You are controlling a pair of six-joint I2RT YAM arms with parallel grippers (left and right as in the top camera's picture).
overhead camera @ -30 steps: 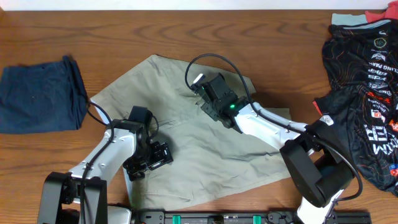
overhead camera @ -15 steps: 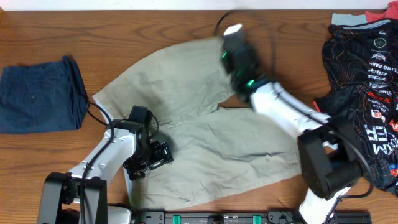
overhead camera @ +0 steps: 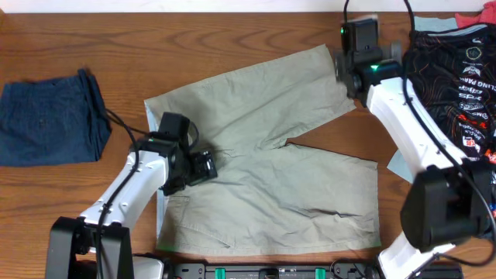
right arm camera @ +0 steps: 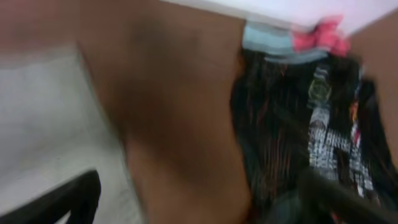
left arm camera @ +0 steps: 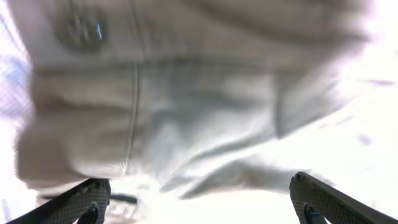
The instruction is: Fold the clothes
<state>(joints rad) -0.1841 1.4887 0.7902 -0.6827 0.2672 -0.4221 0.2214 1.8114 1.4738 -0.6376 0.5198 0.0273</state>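
Observation:
The khaki shorts (overhead camera: 256,155) lie spread flat on the wooden table. Their waistband is at the left, one leg reaches to the far right and the other to the near right. My left gripper (overhead camera: 203,168) hovers over the fly area with its jaws wide apart. In the left wrist view only blurred pale fabric (left arm camera: 186,106) shows above that gripper (left arm camera: 199,208). My right gripper (overhead camera: 369,56) is just past the far leg's hem. It (right arm camera: 199,205) stands open over bare wood, the shorts' edge (right arm camera: 43,124) to its left. Neither gripper holds anything.
A folded dark navy garment (overhead camera: 48,116) lies at the left. A black jersey with red and white print (overhead camera: 457,108) covers the right edge, close to my right gripper, and also shows in the right wrist view (right arm camera: 305,124). Teal and red cloth (overhead camera: 438,22) lies behind it.
My right gripper swung the folded-over leg from the middle out to the far right, spreading the shorts flat, then opened and let it go. The left gripper shifted slightly.

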